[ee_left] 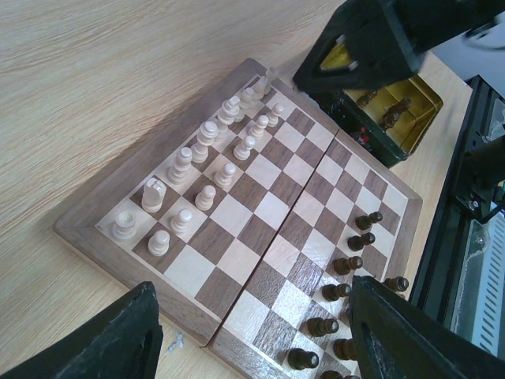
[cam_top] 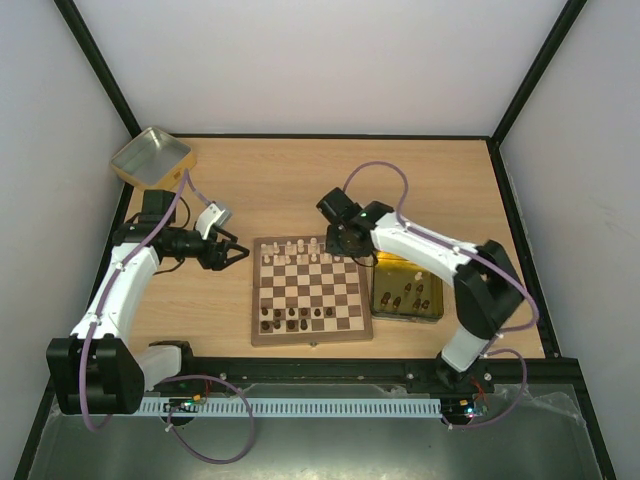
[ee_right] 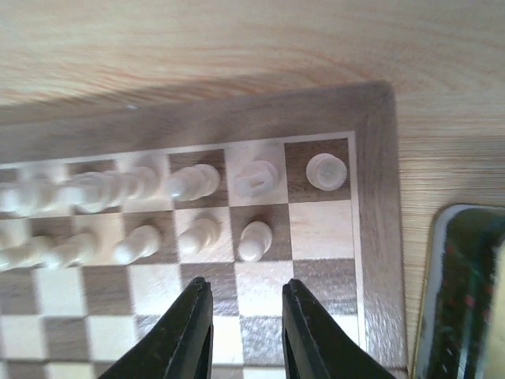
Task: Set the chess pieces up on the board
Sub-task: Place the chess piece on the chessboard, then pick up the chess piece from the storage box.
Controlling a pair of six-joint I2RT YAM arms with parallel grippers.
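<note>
1. Right gripper [ee_right: 247, 290]: jaws slightly parted with nothing between them. We find it poised over the board [ee_right: 379, 237] near its far right corner, just short of the nearest cream pawn [ee_right: 254, 239].
2. Left gripper [cam_top: 232, 255]: jaws wide apart and empty, hanging beside the board's left edge, apart from every piece.
3. Task pieces: the cream pieces [cam_top: 300, 250] fill the far two rows, though the square in front of the corner rook [ee_right: 326, 170] is bare. The dark pieces [cam_top: 295, 318] stand in the near rows, and more of them sit in the gold tin [cam_top: 405, 316] just right of the board.
4. First hazard, as we judge it: the cream ranks stand shoulder to shoulder. A low sideways sweep of the right fingers could clip the pawn and tip it into its neighbours.
5. Second hazard: the pieces in the tin are tiny and crowded. We expect that a pinch taken off-centre could let one slip or drag a second along.
6. Third hazard: carrying a piece low across the near rows could topple the dark pieces already standing there.
</note>
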